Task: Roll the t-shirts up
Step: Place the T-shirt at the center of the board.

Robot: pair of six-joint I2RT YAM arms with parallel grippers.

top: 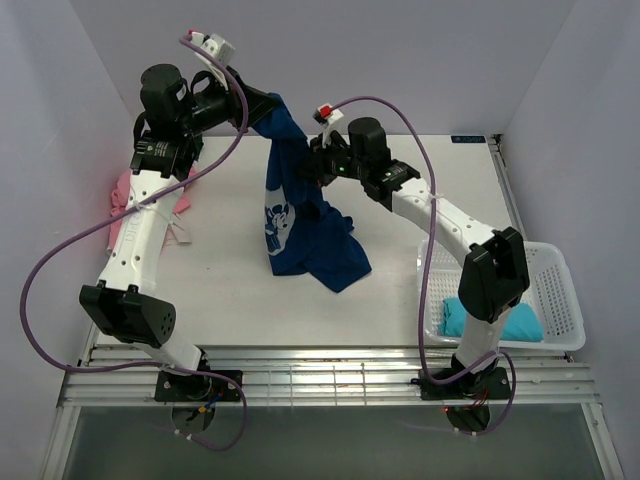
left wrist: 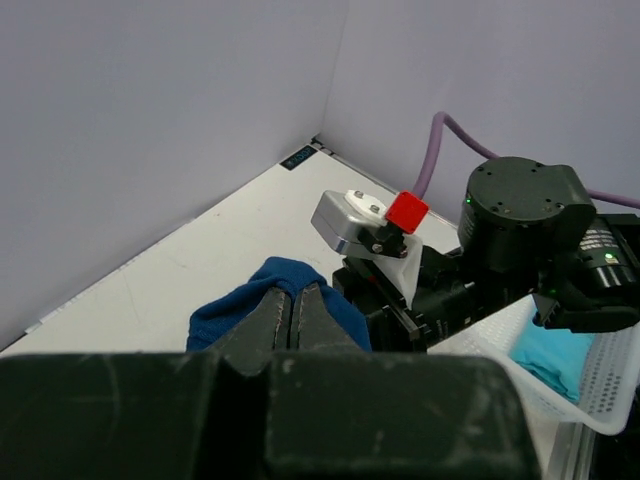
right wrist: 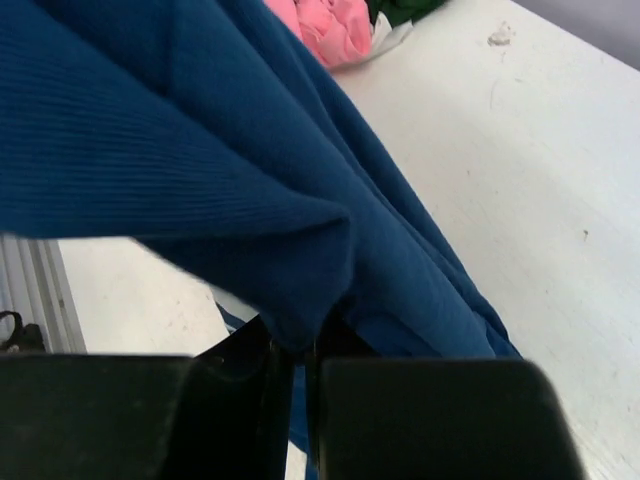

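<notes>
A dark blue t-shirt point(top: 300, 240) with a pale print hangs from my left gripper point(top: 268, 108), which is raised at the back of the table. Its lower part trails onto the tabletop. In the left wrist view the left gripper point(left wrist: 295, 295) is shut on a bunched edge of the blue t-shirt point(left wrist: 225, 310). My right gripper point(top: 316, 165) sits against the hanging cloth on its right side. In the right wrist view the right gripper point(right wrist: 300, 345) is shut on a fold of the blue t-shirt point(right wrist: 150, 150). A pink t-shirt point(top: 122, 190) lies at the table's left edge. A teal t-shirt point(top: 500, 322) lies in the basket.
A white mesh basket point(top: 560, 290) stands at the right front of the table, beside the right arm's base. Pale walls close in the table on the left, back and right. Purple cables loop off both arms. A dark green cloth point(right wrist: 400, 8) shows beside the pink t-shirt point(right wrist: 325, 25).
</notes>
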